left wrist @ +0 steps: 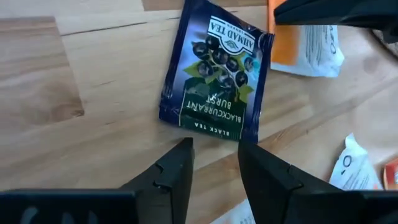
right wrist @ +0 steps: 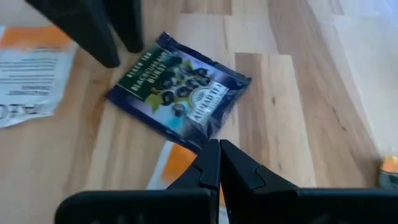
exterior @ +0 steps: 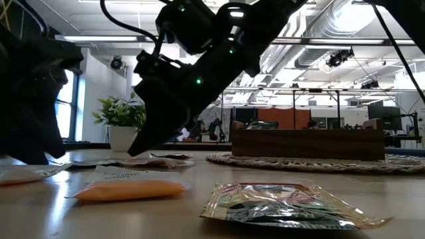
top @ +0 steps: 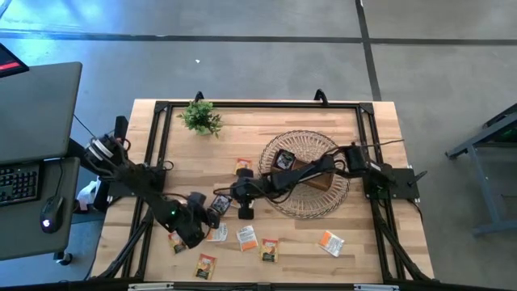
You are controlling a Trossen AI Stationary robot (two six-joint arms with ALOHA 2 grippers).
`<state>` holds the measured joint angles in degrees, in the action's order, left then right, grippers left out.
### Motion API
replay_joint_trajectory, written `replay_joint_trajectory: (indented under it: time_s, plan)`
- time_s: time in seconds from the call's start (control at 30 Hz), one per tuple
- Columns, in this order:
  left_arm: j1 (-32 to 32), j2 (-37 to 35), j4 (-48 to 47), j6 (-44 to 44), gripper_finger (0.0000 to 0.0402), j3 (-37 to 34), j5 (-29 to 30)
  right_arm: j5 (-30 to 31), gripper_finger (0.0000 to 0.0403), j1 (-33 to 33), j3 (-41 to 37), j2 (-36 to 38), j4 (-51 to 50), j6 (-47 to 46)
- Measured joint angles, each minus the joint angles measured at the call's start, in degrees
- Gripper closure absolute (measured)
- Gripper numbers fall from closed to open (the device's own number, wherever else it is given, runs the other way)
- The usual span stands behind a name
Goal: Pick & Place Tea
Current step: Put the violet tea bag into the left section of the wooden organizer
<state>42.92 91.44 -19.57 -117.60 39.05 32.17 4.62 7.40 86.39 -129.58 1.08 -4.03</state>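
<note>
A dark blue blackcurrant tea packet (left wrist: 214, 71) (right wrist: 180, 90) lies flat on the wooden table (top: 363, 242), left of the wicker basket (top: 305, 202). My left gripper (left wrist: 214, 163) (top: 208, 212) is open, tipped down, with its fingertips just short of the packet's edge. My right gripper (right wrist: 219, 163) (top: 239, 200) reaches in from across the basket. It is shut and stands on the packet's other side, its tips low over an orange-and-white tea packet (right wrist: 177, 163). More tea packets (top: 246, 237) (top: 269, 249) (top: 329, 242) lie flat along the near part of the table. My right gripper has its shut tips right over the orange-and-white packet (right wrist: 180, 158), coming slanting down from the table's right side. I cannot tell whether they touch it.
The basket holds a brown wooden tray (top: 321, 179) and a black packet (top: 283, 159). A small green plant (top: 200, 117) stands at the far left corner. An orange packet (exterior: 129, 189) and a silvery one (exterior: 285, 206) lie near the front edge. A black frame rims the table.
</note>
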Motion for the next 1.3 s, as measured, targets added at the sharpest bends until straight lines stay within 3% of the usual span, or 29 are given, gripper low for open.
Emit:
replay_joint_trajectory:
  time_s: [0.27,0.47,0.77,1.13,1.3]
  plan:
    - [-0.16,0.61,-0.17,-1.03,0.0271,-0.14,4.50,1.57,0.0402,0.02,-0.03,-1.07,0.08,-1.06]
    - [-1.38,0.56,-1.58,-0.66,0.0271,-0.16,4.71,-1.57,0.0402,-0.37,0.13,-2.56,2.19,-2.22]
    - [-7.15,0.52,-2.05,8.38,0.0271,-0.27,4.62,-4.68,0.0402,-0.31,0.04,-2.67,2.86,-2.50]
    - [-7.69,0.59,-1.89,15.98,0.0271,-0.27,4.69,-8.86,0.0402,0.23,0.09,-2.67,0.44,-6.50]
    - [-7.69,0.61,-3.31,18.42,0.0301,-0.27,4.56,-10.77,0.0402,0.50,0.07,-2.67,0.13,-8.03]
